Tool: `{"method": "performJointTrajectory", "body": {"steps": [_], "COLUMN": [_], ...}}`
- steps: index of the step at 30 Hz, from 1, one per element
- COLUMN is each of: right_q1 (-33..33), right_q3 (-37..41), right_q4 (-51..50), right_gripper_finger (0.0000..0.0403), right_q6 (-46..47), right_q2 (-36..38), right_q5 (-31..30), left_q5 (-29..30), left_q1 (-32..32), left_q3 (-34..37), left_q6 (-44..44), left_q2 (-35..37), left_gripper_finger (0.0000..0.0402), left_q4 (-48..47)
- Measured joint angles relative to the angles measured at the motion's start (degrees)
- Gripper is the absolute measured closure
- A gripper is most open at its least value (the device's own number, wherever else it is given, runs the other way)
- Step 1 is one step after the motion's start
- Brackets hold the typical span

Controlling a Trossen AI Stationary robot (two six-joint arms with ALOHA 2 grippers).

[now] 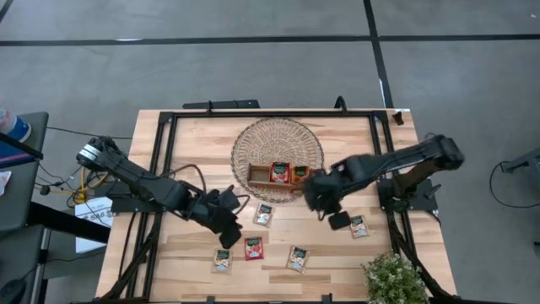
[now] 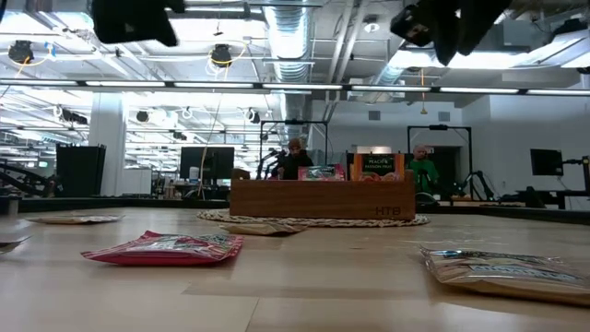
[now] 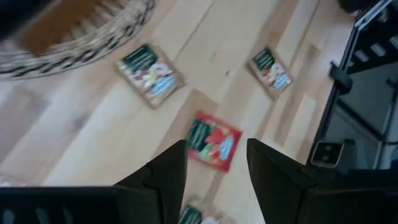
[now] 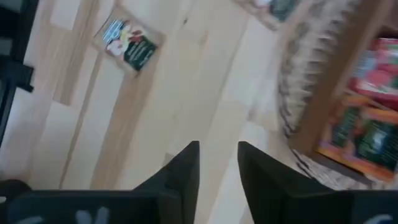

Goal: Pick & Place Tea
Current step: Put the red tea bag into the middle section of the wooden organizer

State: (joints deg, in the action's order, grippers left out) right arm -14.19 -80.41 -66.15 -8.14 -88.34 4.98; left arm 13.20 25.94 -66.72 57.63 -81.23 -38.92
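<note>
Left gripper [image 3: 216, 163] gapes empty above the red sachet [image 3: 214, 140] — we descend next; right gripper [image 4: 217, 155], released, leaves the tray [image 1: 257, 184].

1. Round wicker basket [image 1: 278, 148], at the table's far middle.
2. Brown wooden tray [image 1: 261, 179], resting on the basket.
3. Light wooden table [image 1: 186, 135].
4. Small green plant [image 1: 394, 279], near-right corner.
5. Two people [image 2: 297, 159] beyond, seated.

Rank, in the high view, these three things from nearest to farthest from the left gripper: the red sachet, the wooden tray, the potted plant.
From the left gripper:
1. Red sachet, just beside it, toward the front edge.
2. Wooden tray, on the wicker basket.
3. Potted plant, far front-right corner.
</note>
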Motion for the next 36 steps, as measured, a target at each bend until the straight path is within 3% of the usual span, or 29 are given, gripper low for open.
{"method": "performJointTrajectory", "body": {"steps": [4,9,15,22,28,36], "right_q1": [3.30,6.67,6.34,4.22,3.29,3.31], "right_q3": [6.61,17.96,32.60,45.56,50.32,50.57], "right_q4": [1.96,9.06,27.96,43.84,49.12,49.68], "right_gripper_finger": [0.0326,0.0333,0.0334,0.0334,0.0334,0.0334], "right_q6": [0.78,8.89,20.66,29.71,33.62,33.70], "right_q2": [10.07,26.87,47.49,65.68,72.90,72.82], "right_q5": [0.82,0.99,0.86,0.66,-0.93,-3.84], "left_q5": [-1.01,-3.37,-6.20,-16.21,-17.36,-18.59], "left_q1": [-0.01,-0.14,-1.52,-4.71,-7.83,-8.21], "left_q3": [0.00,0.00,0.00,0.00,0.00,-0.02], "left_q6": [2.00,2.55,0.72,-5.38,-11.73,-19.38], "left_q2": [-3.69,-7.68,-10.84,-15.42,-18.14,-20.14], "left_gripper_finger": [0.0243,0.0243,0.0243,0.0243,0.0243,0.0243], "left_q4": [3.41,6.38,8.15,6.87,7.46,9.68]}}
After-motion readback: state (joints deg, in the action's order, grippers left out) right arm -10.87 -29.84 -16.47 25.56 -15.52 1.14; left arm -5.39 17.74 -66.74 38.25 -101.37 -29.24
